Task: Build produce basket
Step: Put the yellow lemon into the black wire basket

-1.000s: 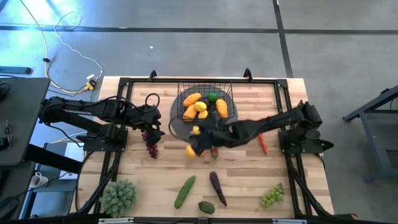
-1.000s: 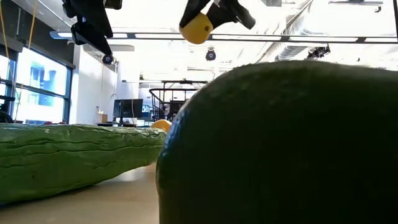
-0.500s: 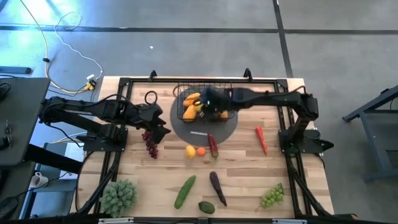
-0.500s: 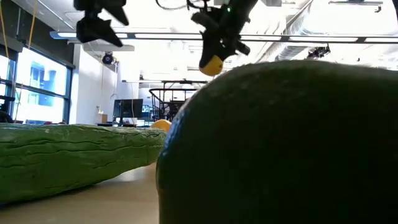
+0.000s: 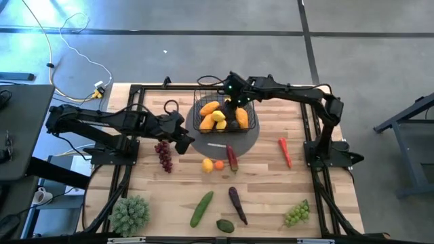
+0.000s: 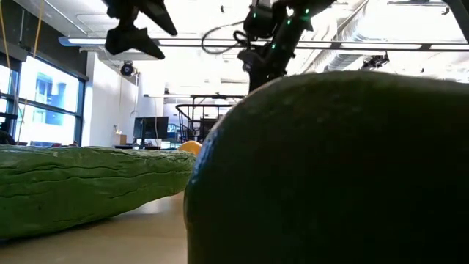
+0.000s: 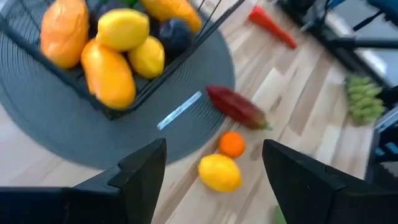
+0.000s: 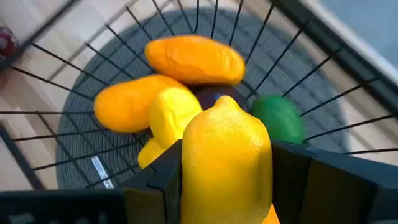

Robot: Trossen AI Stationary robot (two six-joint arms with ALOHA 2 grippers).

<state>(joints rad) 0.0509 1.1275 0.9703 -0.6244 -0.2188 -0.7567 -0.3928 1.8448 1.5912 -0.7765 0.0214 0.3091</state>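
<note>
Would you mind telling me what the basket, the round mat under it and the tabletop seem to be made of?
Basket: thin black wire, probably coated metal; the contents show through its open ribs.
Mat: dark grey, matte, with fine concentric ridges; likely woven or moulded plastic, hard to say which.
Tabletop: pale wood with visible plank seams and grain, like butcher block, with a low sheen.

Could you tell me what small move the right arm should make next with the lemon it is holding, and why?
Probably lower slightly and open. The right pincer grips a lemon directly above the wire basket, over the fruit already inside, so releasing there should drop it in.
</note>
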